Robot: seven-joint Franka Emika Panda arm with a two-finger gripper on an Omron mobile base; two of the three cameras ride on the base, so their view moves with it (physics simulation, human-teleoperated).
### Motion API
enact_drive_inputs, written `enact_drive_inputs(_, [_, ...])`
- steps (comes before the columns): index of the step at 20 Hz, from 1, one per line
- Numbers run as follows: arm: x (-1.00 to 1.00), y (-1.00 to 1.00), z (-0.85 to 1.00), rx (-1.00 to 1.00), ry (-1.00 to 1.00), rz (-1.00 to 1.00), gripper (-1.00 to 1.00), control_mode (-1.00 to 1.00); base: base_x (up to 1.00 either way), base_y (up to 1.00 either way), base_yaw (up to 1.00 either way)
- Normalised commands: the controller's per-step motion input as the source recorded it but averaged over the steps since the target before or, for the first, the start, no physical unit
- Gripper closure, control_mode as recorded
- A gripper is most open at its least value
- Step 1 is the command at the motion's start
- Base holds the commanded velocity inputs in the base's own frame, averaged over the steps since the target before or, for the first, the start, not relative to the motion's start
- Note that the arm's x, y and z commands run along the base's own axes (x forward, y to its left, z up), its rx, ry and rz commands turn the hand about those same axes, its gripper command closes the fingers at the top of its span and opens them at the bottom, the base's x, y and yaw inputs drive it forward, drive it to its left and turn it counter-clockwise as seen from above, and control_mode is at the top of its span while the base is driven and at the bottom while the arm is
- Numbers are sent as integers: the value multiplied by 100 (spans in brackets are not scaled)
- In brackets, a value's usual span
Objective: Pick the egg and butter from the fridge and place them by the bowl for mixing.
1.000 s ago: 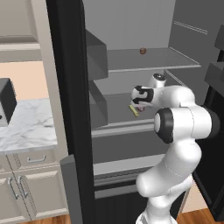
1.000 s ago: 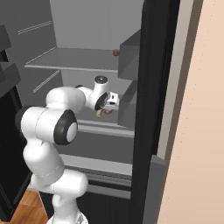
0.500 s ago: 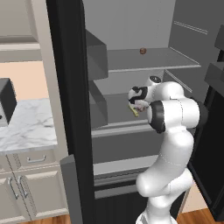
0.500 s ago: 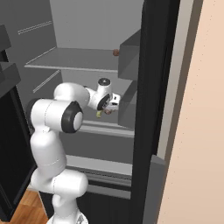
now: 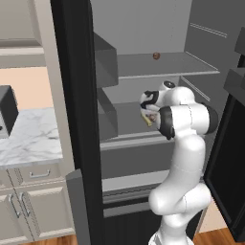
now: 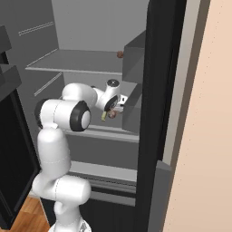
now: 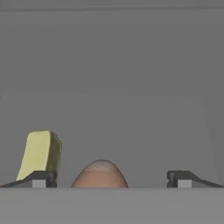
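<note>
The fridge stood open, its black door edge upright at the left of the left base view, with grey walls and grey shelves inside. The arm reached into the fridge at the level of the middle shelf. The tool was open, its two dark tips spread wide and closed on nothing.

In the hand view, the egg lay on that middle shelf between the two tips, nearer the left one, touching neither as far as could be seen. Only its rounded brown top was visible above the lower edge. The butter, a yellow stick, lay on the same shelf just beside the egg, outside the left tip and seen end-on, running away from the camera.

From the right base view, the tool hung low over the middle shelf inside the fridge, with the egg a small brown spot under it and the butter a short yellow streak just beside that. From the left base view, the tool showed at the end of the white arm, the butter partly hidden beneath it.

A second brown ball sat on the upper shelf of the fridge, well above the tool. Outside the fridge, to its left, a marble table topped beige cupboards.
</note>
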Motion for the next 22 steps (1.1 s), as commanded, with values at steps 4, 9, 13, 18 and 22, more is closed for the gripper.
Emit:
enact_drive_inputs(4, [-1, 0, 0, 0, 5, 0, -100, -100, 0, 0, 0])
enact_drive_inputs(9, [-7, 6, 0, 0, 4, 0, -100, -100, 0, 0, 0])
enact_drive_inputs(13, [-7, 7, 0, 0, 4, 0, -100, -100, 0, 0, 0])
enact_drive_inputs(18, [-17, 2, 0, 0, 0, 0, -100, -100, 0, 0, 0])
enact_drive_inputs(22, [-25, 0, -1, 0, 0, 0, -100, -100, 0, 0, 0])
